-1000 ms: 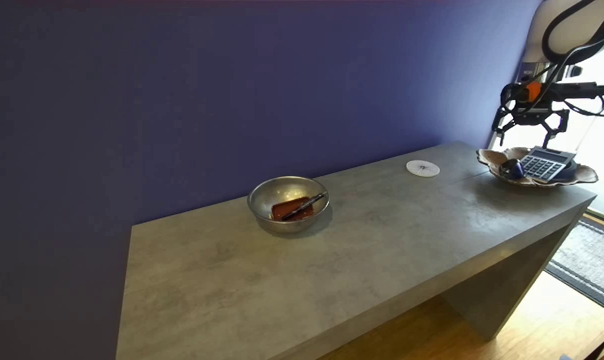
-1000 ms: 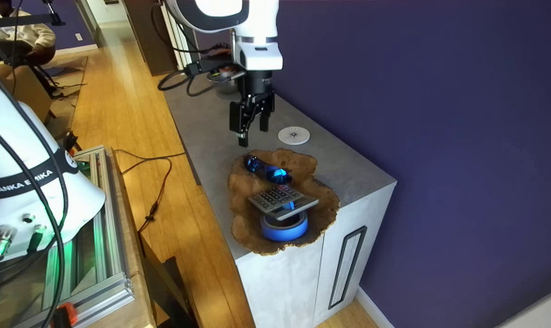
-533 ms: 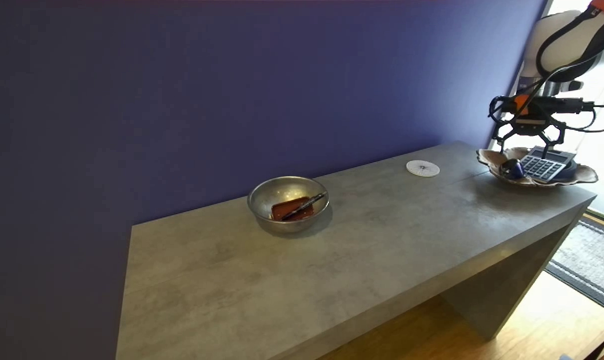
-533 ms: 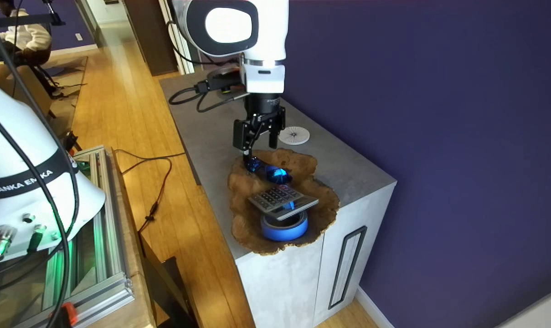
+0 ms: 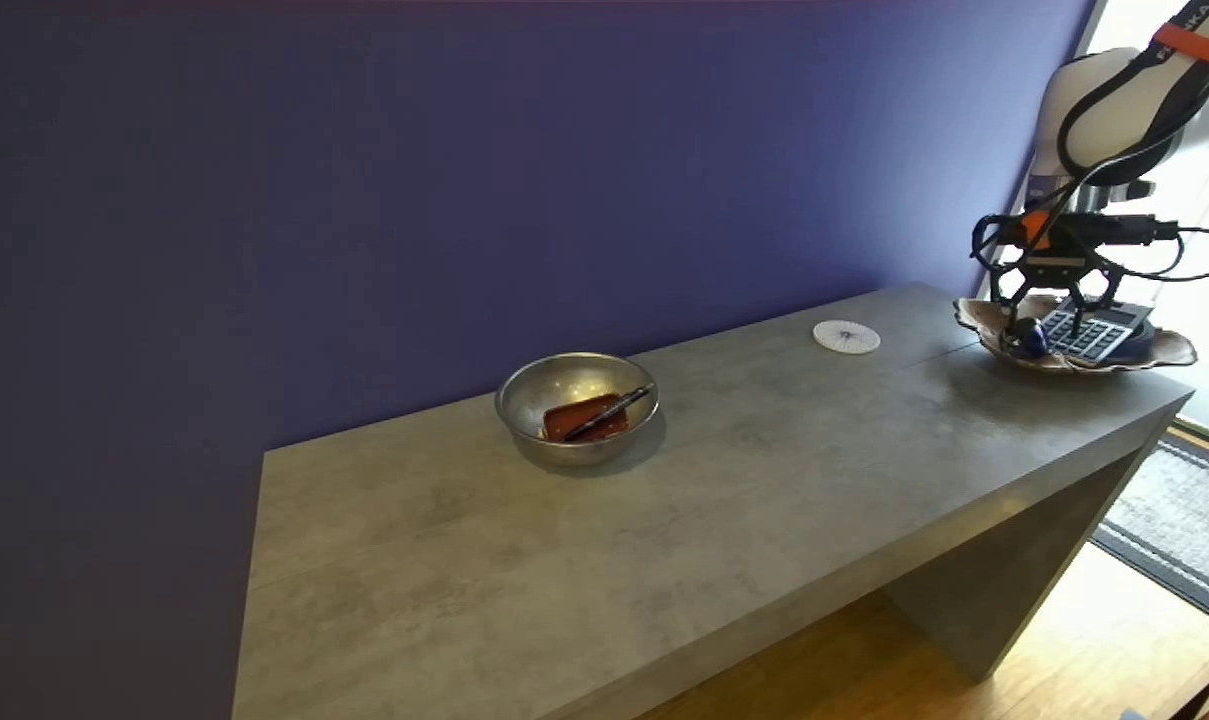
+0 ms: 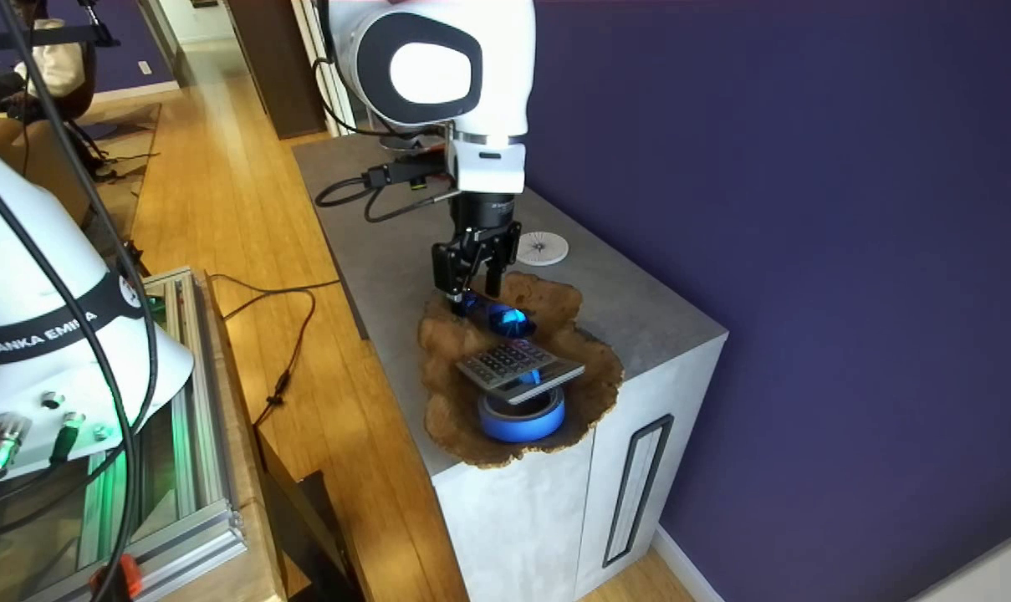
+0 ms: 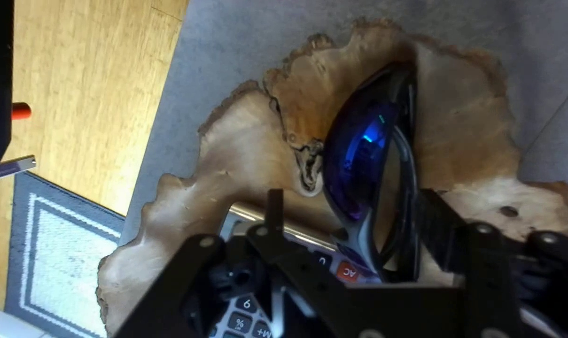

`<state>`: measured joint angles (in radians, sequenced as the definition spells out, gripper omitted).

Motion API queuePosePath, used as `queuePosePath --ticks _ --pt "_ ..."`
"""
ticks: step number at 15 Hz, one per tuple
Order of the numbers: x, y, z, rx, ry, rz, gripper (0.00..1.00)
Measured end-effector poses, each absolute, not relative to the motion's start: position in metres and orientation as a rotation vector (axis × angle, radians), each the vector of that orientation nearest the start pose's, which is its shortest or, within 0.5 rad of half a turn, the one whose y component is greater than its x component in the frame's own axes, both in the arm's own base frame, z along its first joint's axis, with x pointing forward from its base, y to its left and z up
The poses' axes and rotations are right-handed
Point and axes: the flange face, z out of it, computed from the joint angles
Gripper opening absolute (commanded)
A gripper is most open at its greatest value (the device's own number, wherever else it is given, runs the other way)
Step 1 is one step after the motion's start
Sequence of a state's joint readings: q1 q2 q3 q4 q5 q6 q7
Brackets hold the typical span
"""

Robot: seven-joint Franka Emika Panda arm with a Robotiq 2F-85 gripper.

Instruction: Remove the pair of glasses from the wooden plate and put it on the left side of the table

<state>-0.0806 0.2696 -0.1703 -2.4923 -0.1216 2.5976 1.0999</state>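
Observation:
The glasses [image 7: 359, 150] have a dark frame and shiny blue lenses. They lie in the brown wooden plate [image 7: 241, 136] and also show in both exterior views [image 5: 1030, 338] [image 6: 509, 321]. The plate [image 6: 446, 422] sits at one end of the grey table [image 5: 664, 560]. My gripper [image 7: 349, 202] points down over the plate and is open. In the wrist view the glasses lie between its fingers, close to the right finger [image 7: 435, 225]; I cannot tell if they touch. In an exterior view the gripper [image 6: 476, 299] hides part of one lens.
A calculator [image 6: 505, 361] leans on a blue tape roll [image 6: 522, 428] in the plate, right beside the glasses. A flat white disc [image 5: 846, 337] lies near the wall. A metal bowl [image 5: 534, 455] holding a red item [image 5: 574, 415] and a dark pen [image 5: 619, 405] stands farther along.
My gripper has come down over the plate and moved slightly toward the glasses, staying open. The glasses, calculator and plate have not moved.

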Motion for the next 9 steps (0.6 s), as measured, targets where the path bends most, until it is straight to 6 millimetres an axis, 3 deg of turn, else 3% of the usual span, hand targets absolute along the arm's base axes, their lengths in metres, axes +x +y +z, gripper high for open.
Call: queuePosePath --ticks 6,9 --pt "0.445 -0.126 0.165 -2.672 1.946 0.172 0.01" --pt "0.445 -0.128 0.164 -2.674 1.951 0.175 0.04"
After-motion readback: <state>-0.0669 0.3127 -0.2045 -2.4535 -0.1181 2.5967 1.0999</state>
